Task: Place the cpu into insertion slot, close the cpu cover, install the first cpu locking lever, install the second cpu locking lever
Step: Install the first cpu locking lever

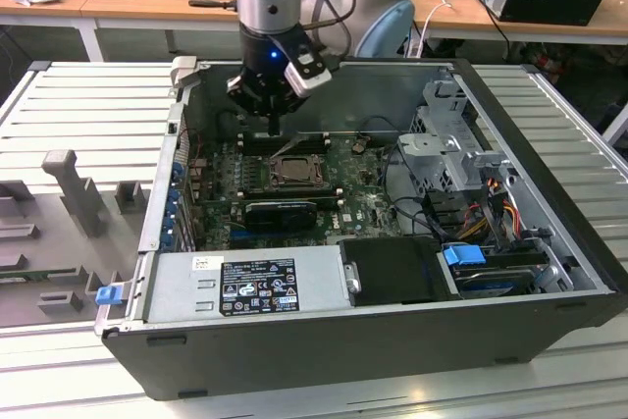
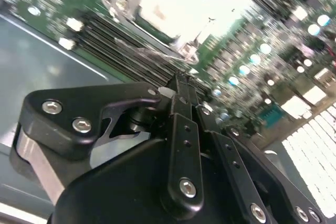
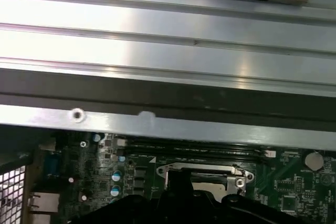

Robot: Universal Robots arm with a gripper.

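With our gripper (image 1: 275, 125) fingers pressed together just behind the insertion slot (image 1: 293, 171), we risk scraping the memory slots (image 1: 285, 143) beside it.

**Colours around my black fingers**

My gripper (image 1: 276, 123) is matte black with silver screws, under a grey arm with a blue light. The circuit board (image 1: 373, 205) is green, its socket (image 1: 291, 172) dark with a silvery rim. The case (image 1: 392, 340) is dark grey; the clips (image 1: 465, 255) are bright blue; the table (image 1: 88, 115) is ribbed pale grey.
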